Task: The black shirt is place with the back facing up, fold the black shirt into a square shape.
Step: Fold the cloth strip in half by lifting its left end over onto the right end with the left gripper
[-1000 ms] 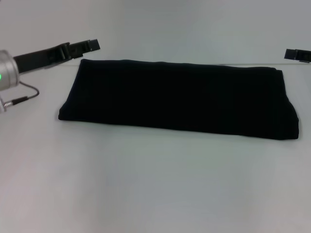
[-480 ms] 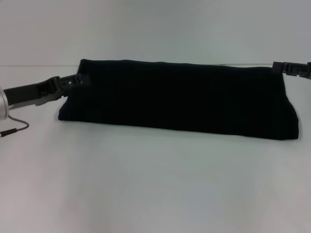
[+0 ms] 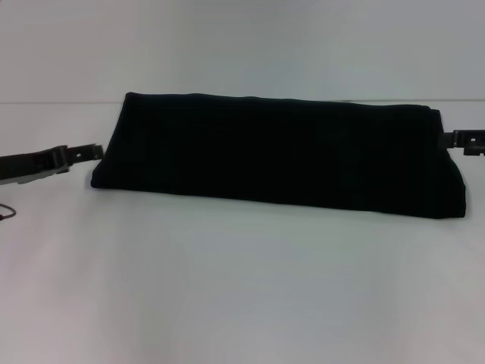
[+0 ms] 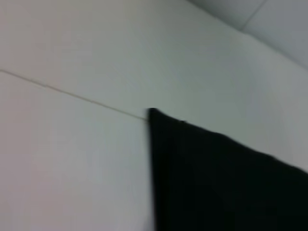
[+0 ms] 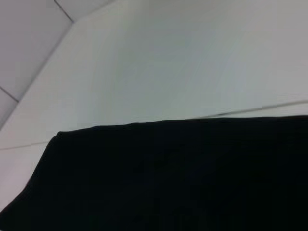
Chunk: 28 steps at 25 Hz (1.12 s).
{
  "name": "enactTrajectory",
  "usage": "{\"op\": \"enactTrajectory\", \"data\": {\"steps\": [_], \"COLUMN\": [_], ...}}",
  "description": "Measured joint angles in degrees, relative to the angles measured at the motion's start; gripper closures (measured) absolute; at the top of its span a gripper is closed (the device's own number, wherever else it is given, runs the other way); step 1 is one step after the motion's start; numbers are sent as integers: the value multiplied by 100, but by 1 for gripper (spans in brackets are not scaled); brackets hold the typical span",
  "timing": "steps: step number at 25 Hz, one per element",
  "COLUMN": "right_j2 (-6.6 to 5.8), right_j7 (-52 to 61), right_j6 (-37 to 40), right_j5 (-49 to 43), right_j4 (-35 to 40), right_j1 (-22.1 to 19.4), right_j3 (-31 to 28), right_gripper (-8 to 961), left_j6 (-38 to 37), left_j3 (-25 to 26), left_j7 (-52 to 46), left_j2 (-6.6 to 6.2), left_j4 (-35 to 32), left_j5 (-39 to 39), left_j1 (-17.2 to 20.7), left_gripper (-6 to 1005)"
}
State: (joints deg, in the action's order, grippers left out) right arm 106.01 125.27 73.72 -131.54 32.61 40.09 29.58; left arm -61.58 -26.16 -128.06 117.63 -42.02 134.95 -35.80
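The black shirt [image 3: 276, 152] lies folded into a long flat band across the middle of the white table [image 3: 242, 280]; no lettering shows. My left gripper [image 3: 89, 152] is low at the band's left end, just beside its near left corner. My right gripper [image 3: 464, 141] is low at the band's right end, at the picture's edge. The left wrist view shows a corner of the shirt [image 4: 211, 178] on the table. The right wrist view shows the shirt's edge [image 5: 159, 178] filling its lower half.
A seam line [image 3: 45, 102] runs across the table behind the shirt. A thin cable [image 3: 6, 212] hangs by my left arm at the left edge.
Both grippers have come down from behind the shirt's far corners to its left and right ends. The left one has also drawn back toward the picture's left edge. The shirt has not moved.
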Motion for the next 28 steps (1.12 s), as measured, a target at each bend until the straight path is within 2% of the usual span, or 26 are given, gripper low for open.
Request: {"op": "enactTrajectory", "data": {"steps": [6,13,28], "right_j2": [-4,11,40], "right_j7": [27,32,-10], "right_j6": [-50,-161,-257], "right_j5": [24,31,33], "right_j4": [0,0,0], "right_j1": [-30,11,40], "right_j3": [-66,-67,-66], "right_gripper": [163,163,164], "left_j6": [487,743,1097], "left_j3": [-107,-444,-814], "left_j7": [53,61,62], "left_j2": [-44,-63,26], "left_j4": [271,578,808], "left_j5": [410,451,456], "left_j1": [-181,-331,-462], "left_gripper": [116,116,117]}}
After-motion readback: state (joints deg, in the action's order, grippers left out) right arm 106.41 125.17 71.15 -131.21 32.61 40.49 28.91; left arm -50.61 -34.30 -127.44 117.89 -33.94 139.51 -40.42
